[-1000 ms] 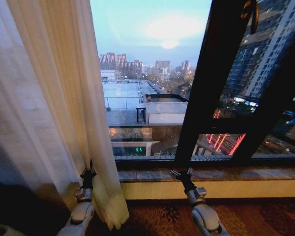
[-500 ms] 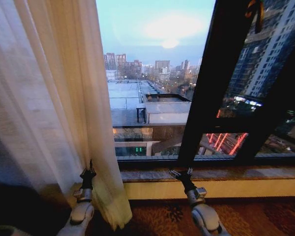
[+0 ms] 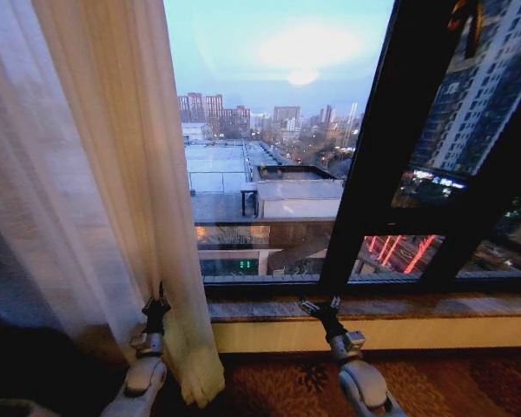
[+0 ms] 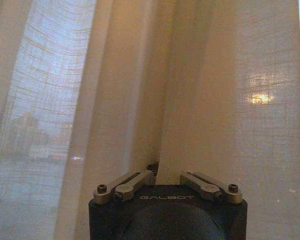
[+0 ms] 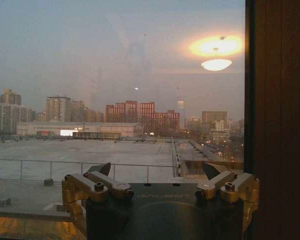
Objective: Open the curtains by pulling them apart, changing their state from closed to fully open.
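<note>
Looking forward and down in the head view, the sheer white-cream pleated curtain panel (image 3: 87, 200) is seen gathered from 7 to 11 o'clock, with bare window glass (image 3: 269, 156) and a dark vertical window frame (image 3: 373, 148) exposed from centre to 3 o'clock. The left gripper (image 3: 159, 300) is raised at 7 o'clock with its tip buried in the panel's inner edge; the right gripper (image 3: 319, 306) is raised at 5 o'clock before the stone sill (image 3: 434, 307), touching no fabric. A second panel cannot be made out, so the right side's progress cannot be judged; the left side is judged largely drawn aside.

In the left wrist view, a fold of the curtain (image 4: 210, 100) is shown running down between the inward-folded finger links of the left claw (image 4: 160, 175), which is judged to be pinching that fold.

In the right wrist view, the right claw (image 5: 157, 172) is shown spread and empty against a city skyline (image 5: 130, 112).
</note>
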You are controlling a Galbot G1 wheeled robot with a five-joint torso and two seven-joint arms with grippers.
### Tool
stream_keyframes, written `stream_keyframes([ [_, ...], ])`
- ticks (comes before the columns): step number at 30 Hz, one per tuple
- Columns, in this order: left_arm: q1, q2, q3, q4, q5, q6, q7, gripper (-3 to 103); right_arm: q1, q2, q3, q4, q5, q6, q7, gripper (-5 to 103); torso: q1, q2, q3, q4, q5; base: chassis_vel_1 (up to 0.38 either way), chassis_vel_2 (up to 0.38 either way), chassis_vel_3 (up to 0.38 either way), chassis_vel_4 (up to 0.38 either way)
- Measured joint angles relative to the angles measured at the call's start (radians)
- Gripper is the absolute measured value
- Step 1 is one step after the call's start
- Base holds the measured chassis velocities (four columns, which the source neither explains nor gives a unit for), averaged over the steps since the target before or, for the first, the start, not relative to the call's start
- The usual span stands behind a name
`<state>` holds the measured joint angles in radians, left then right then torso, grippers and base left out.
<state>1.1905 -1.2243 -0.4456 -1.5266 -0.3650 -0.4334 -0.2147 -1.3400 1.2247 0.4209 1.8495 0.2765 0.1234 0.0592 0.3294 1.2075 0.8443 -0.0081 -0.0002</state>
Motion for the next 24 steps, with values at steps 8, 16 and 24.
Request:
stream_keyframes([
  [8, 0.001, 0.0, 0.0, 0.0, 0.0, 0.0, 0.003, 0, 0.0, 0.0, 0.0, 0.0, 0.0, 0.0, 0.0, 100, 0.0, 0.0, 0.0, 0.0, 0.0004, 0.047, 0.049, -0.051, -0.051],
  [16, -0.001, -0.002, 0.003, 0.0, 0.008, 0.001, 0.004, 0, 0.0, 0.0, 0.0, 0.0, 0.0, 0.0, 0.0, 100, 0.0, 0.0, 0.0, 0.0002, 0.0001, 0.048, 0.054, -0.067, -0.068],
  [24, -0.038, 0.016, 0.002, 0.028, 0.003, 0.025, -0.033, 0, 0.0, 0.0, 0.0, 0.0, 0.0, 0.0, 0.0, 100, 0.0, 0.0, 0.0, 0.0, 0.0002, 0.0, 0.0, 0.0, 0.0],
])
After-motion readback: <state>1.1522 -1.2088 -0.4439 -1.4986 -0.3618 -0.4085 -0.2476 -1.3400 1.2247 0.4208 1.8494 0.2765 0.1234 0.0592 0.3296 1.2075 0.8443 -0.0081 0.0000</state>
